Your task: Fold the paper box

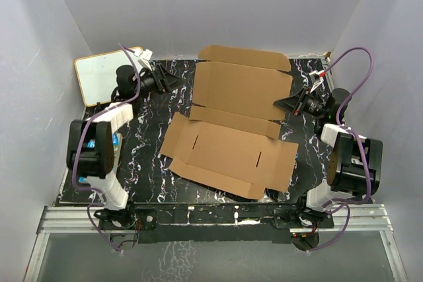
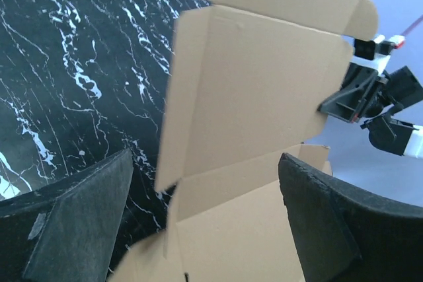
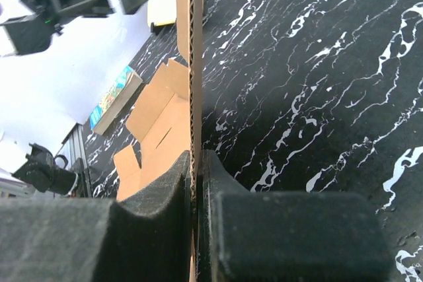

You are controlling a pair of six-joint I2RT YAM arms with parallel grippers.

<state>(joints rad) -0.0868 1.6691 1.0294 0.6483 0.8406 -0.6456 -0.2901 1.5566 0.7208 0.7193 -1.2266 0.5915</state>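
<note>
The paper box (image 1: 231, 120) is a brown corrugated die-cut sheet in the middle of the black marble table. Its near half lies flat and its far panel is lifted off the table. My right gripper (image 1: 279, 103) is shut on the right edge of that raised panel; the right wrist view shows the cardboard edge (image 3: 195, 64) pinched between the pads. My left gripper (image 1: 177, 81) is open and empty, a little left of the raised panel and apart from it. The left wrist view looks between its fingers (image 2: 79, 222) at the box (image 2: 258, 104).
A white board with tan frame (image 1: 102, 77) lies at the far left corner. A colourful book (image 3: 115, 97) lies at the table's left edge, under the left arm. White walls close in the table (image 1: 149, 137) on three sides.
</note>
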